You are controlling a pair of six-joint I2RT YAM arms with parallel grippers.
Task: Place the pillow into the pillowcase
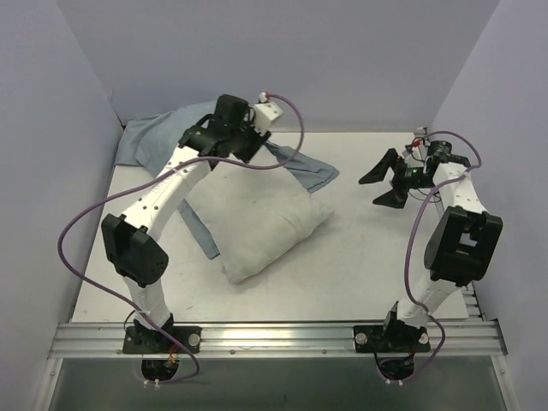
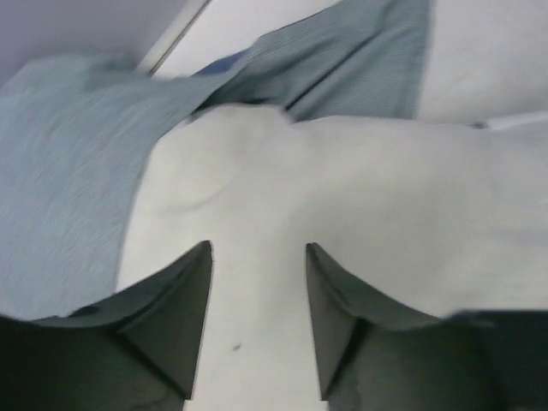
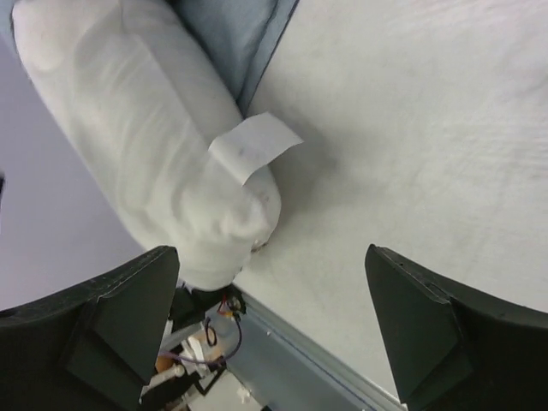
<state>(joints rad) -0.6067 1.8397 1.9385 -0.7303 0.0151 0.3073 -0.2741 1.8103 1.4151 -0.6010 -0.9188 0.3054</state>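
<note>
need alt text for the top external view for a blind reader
A white pillow lies diagonally on the table, a grey-blue pillowcase crumpled behind it toward the far left corner. The left arm bends over the pillow's far edge; the right gripper hangs off to the right, fingers open, touching neither.

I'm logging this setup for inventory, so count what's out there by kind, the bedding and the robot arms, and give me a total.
pillow: 1
pillowcase: 1
robot arms: 2, the left arm and the right arm
Total: 4
</note>
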